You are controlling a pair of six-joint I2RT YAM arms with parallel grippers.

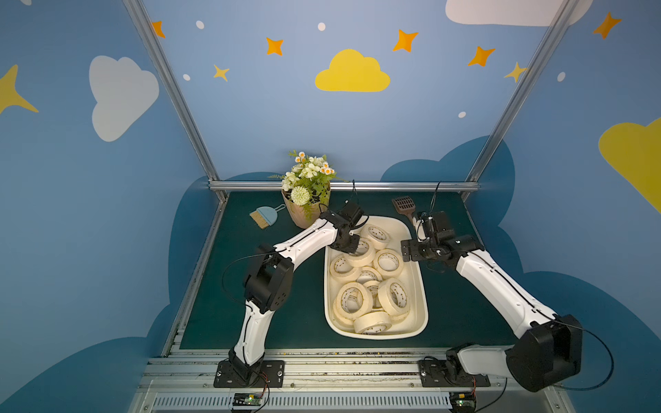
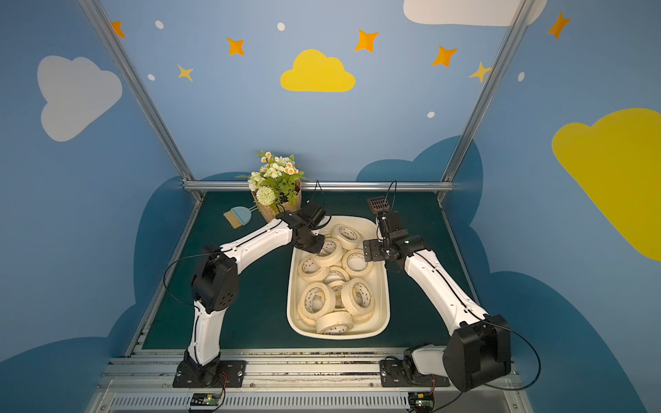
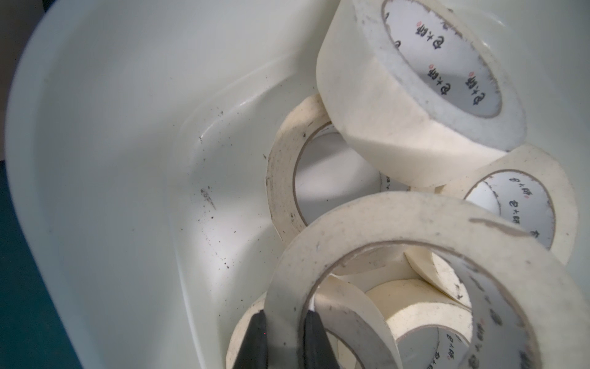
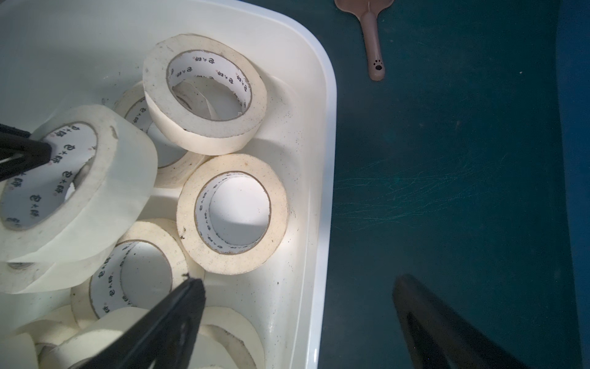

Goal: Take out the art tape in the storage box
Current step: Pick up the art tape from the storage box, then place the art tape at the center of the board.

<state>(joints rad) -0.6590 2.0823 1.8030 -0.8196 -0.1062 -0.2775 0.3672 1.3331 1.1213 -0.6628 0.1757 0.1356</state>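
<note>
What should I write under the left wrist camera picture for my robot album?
Left gripper pinches the wall of one art tape roll inside the storage box.

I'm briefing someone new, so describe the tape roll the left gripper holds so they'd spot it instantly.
Find the off-white storage box mid-table. Near its far end the left gripper is shut on the wall of one art tape roll. Only this one has a black finger inside its core.

Blue walls (image 1: 268, 118) painted with clouds (image 1: 352, 71) and orange stars (image 1: 274, 46) enclose a dark green surface (image 1: 286, 321). Silver frame posts (image 1: 173, 93) rise at the far corners; a metal rail (image 1: 322, 361) runs along the near edge. Light looks even, perhaps from overhead.
</note>
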